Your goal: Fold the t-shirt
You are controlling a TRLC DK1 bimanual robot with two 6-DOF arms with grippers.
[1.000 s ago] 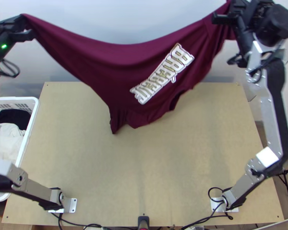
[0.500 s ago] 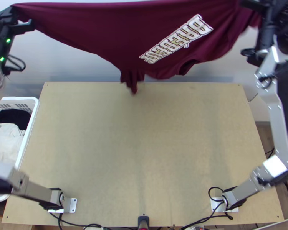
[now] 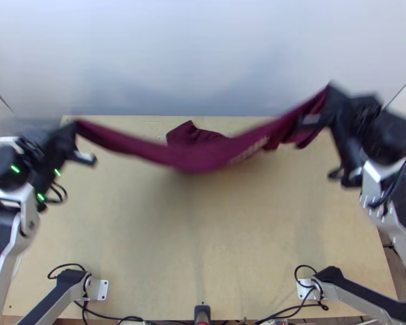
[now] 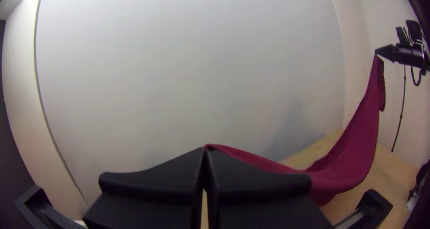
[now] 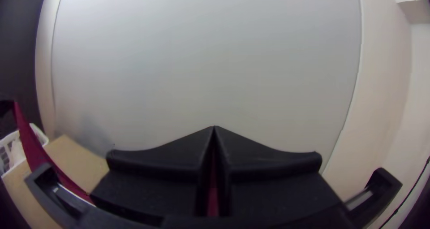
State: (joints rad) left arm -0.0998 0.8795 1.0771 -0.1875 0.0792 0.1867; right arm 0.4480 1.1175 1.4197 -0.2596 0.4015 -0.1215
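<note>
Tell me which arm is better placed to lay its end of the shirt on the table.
Left, probably: from above, the left gripper appears just inside the far edge of the table, the right gripper beyond it.

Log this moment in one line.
left gripper shut on t-shirt | right gripper shut on t-shirt | t-shirt sagging between them over table

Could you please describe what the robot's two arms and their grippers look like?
The left arm and right arm have silver-grey links, black joints and looping black cables. Small green lights glow on the left arm. The left gripper and right gripper look alike, each with two wide, flat black fingers narrowing towards the tips.
</note>
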